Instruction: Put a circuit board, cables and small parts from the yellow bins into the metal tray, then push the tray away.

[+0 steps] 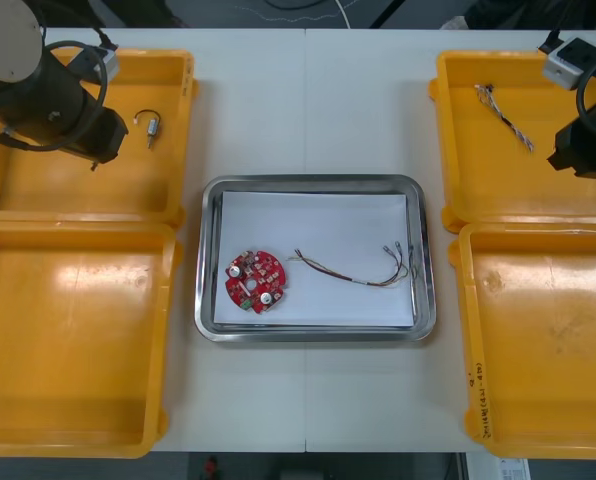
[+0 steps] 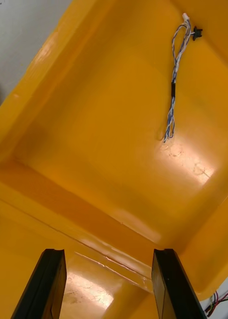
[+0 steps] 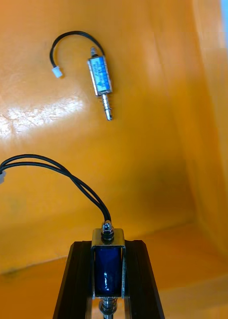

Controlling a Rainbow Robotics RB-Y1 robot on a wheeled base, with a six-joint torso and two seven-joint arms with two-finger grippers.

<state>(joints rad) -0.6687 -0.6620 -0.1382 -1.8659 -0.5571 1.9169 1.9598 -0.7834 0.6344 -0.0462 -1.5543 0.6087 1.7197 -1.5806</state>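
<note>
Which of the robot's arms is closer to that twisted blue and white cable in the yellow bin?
Right. The right tool hovers open by the bin holding the cable; the left tool is across the table, gripping a small metal part.

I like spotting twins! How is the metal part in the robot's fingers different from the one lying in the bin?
The held part is clamped in the left gripper; the loose part lies free on the yellow bin's floor. The held part's black cable stretches out long; the loose part's curls into a hook. Both are shiny metal with blue middles.
</note>
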